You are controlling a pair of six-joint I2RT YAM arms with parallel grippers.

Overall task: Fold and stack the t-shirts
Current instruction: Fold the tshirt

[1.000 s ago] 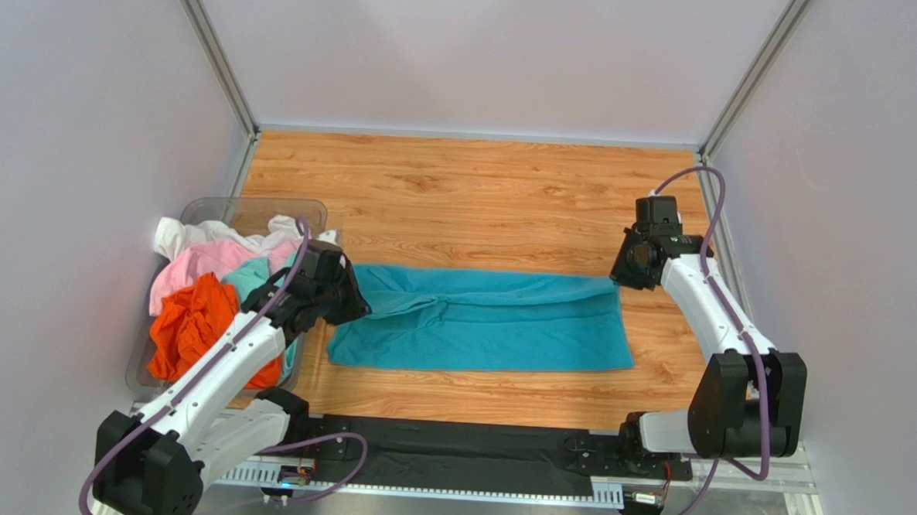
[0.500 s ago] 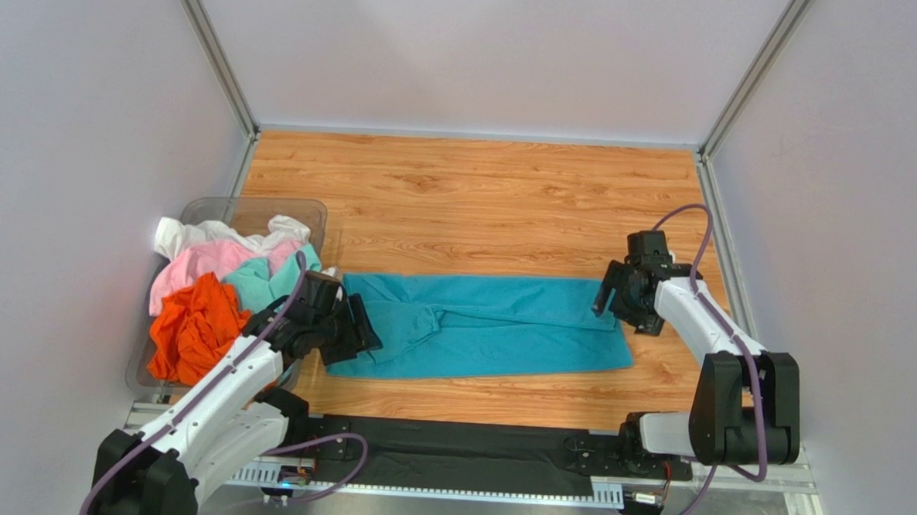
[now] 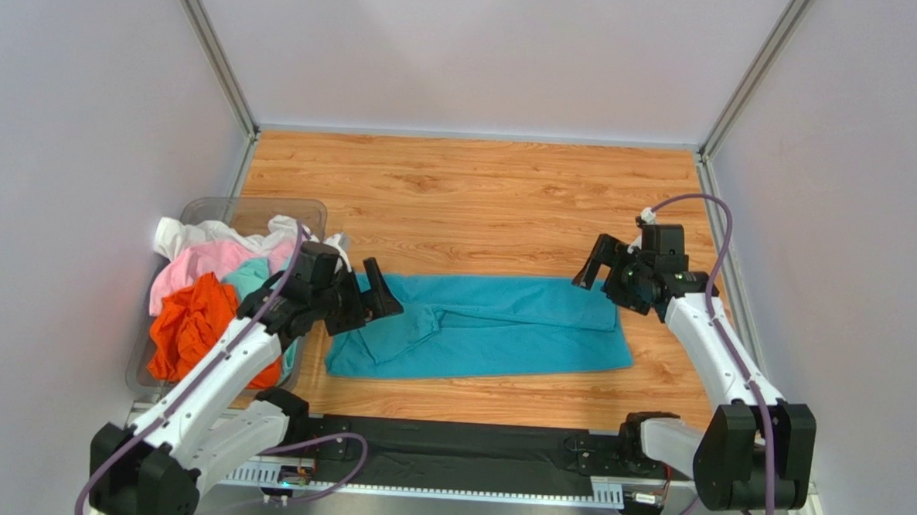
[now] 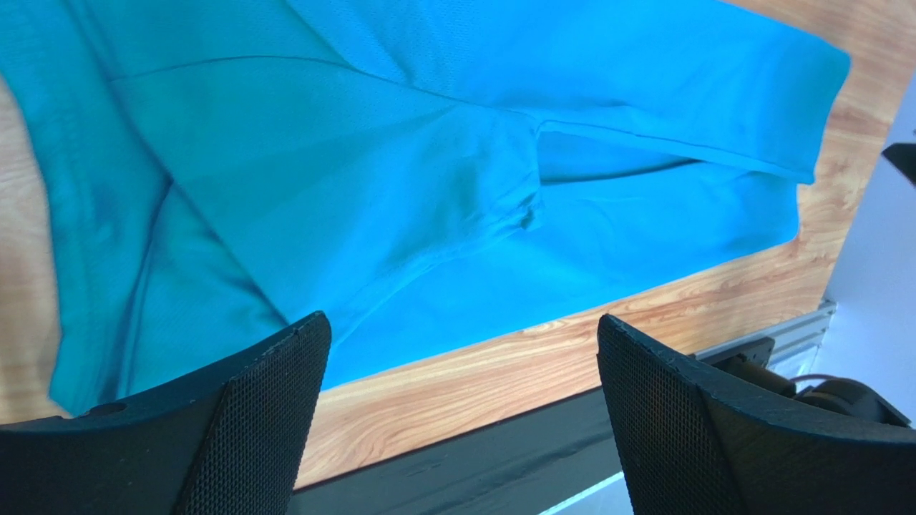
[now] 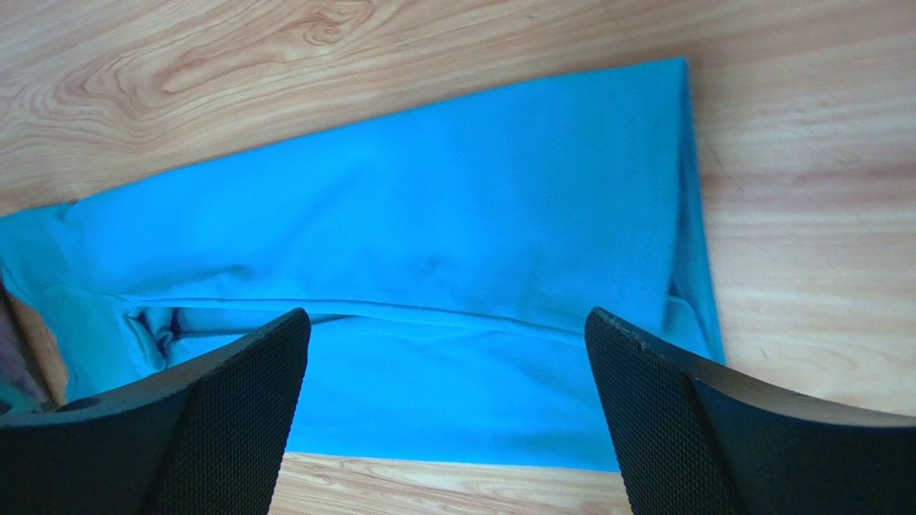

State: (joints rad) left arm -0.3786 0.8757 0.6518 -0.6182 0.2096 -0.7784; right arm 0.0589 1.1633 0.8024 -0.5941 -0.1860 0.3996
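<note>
The teal t-shirt (image 3: 483, 326) lies on the wooden table as a long band folded lengthwise, with a sleeve bunched at its left end (image 4: 323, 204). My left gripper (image 3: 378, 298) hovers open over that left end, nothing between its fingers (image 4: 460, 322). At the shirt's far right corner my right gripper (image 3: 600, 275) also hangs open and holds nothing (image 5: 446, 317). The teal cloth (image 5: 430, 247) is flat under it, with a fold line running across. The orange (image 3: 193, 321), pink (image 3: 195, 267), white (image 3: 191, 237) and light aqua (image 3: 253, 278) t-shirts are piled in a bin.
A clear plastic bin (image 3: 256, 208) holding the crumpled shirts stands at the table's left edge, close to my left arm. Grey walls close in the table on three sides. A black strip (image 3: 467, 444) runs along the near edge.
Both grippers were shut on the shirt's far corners, carried them toward the near edge, then opened, let go and lifted. The teal shirt now lies about as wide as before.
</note>
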